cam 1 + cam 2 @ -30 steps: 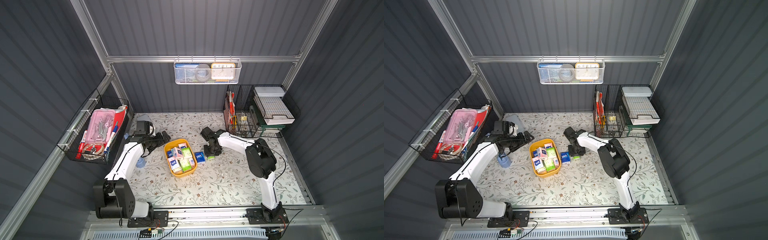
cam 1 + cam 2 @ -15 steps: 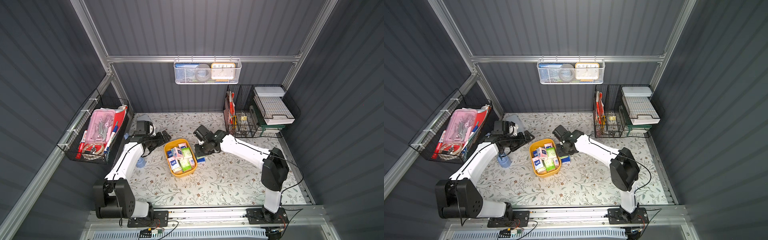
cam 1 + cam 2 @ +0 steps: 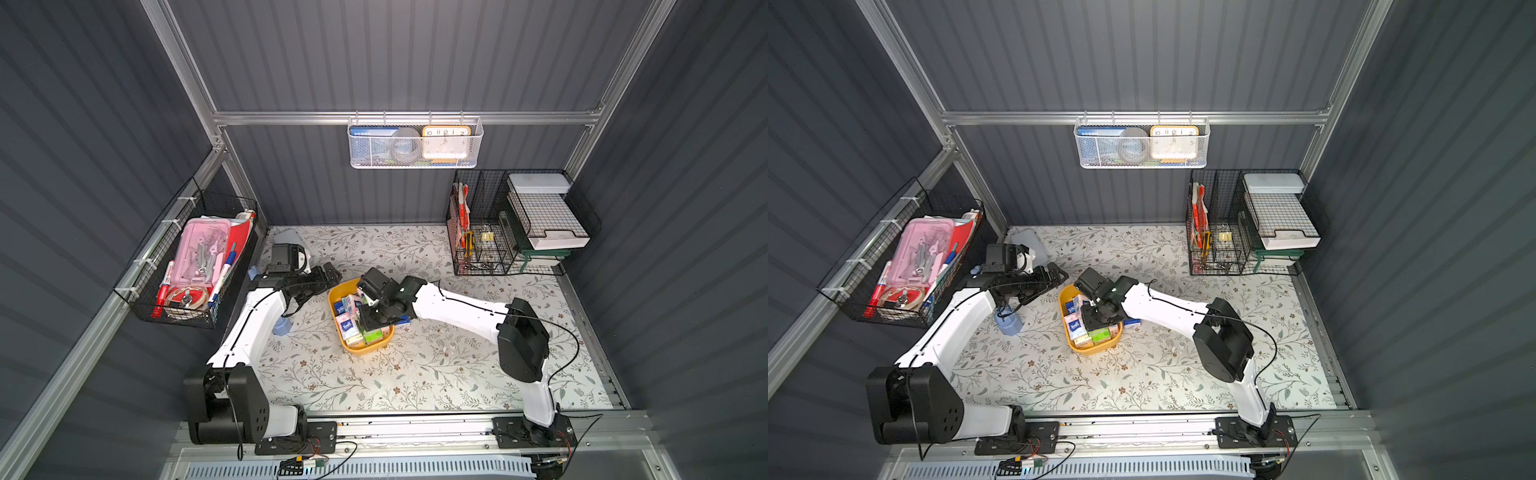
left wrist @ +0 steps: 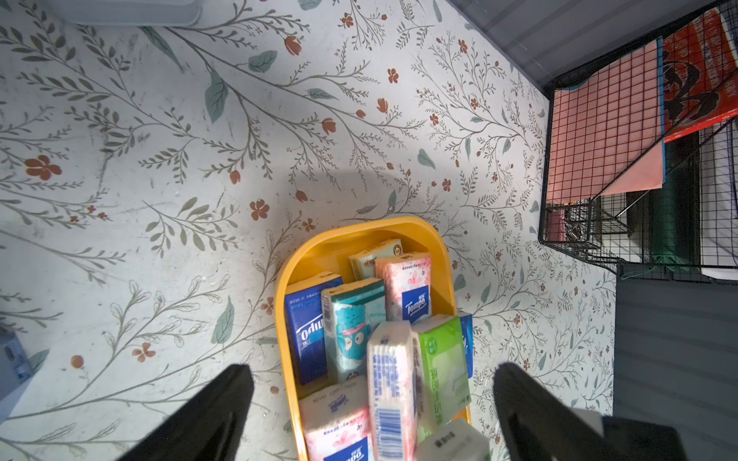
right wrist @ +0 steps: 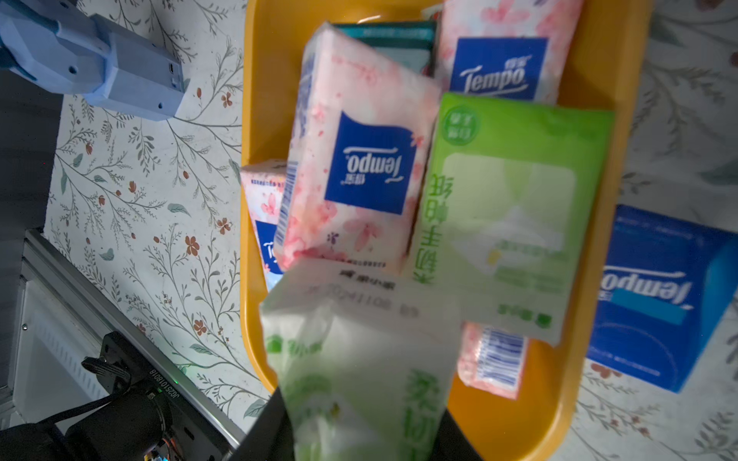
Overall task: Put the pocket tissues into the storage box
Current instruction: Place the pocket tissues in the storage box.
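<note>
The mustard-yellow storage box (image 3: 361,351) (image 3: 1088,352) stands mid-mat, holding several pocket tissues: pink ones (image 5: 359,167), a green one (image 5: 507,207), a dark blue one (image 4: 307,327) and a light blue one (image 4: 351,319). My right gripper (image 3: 368,318) (image 5: 359,431) hangs over the box's near half, shut on a green-and-white packet (image 5: 359,359). One dark blue packet (image 5: 655,295) (image 3: 403,320) lies on the mat against the box's right side. My left gripper (image 3: 332,276) (image 4: 371,383) is open and empty at the box's far-left end.
A light blue device (image 3: 282,326) (image 5: 120,76) lies left of the box under the left arm. A grey-blue case (image 3: 1027,241) sits at the back left. Black wire baskets (image 3: 482,232) stand at the back right; another (image 3: 195,257) hangs on the left wall.
My right arm has swung left from the mat beside the box to above the box, carrying the green-and-white packet. The left arm has stayed put.
</note>
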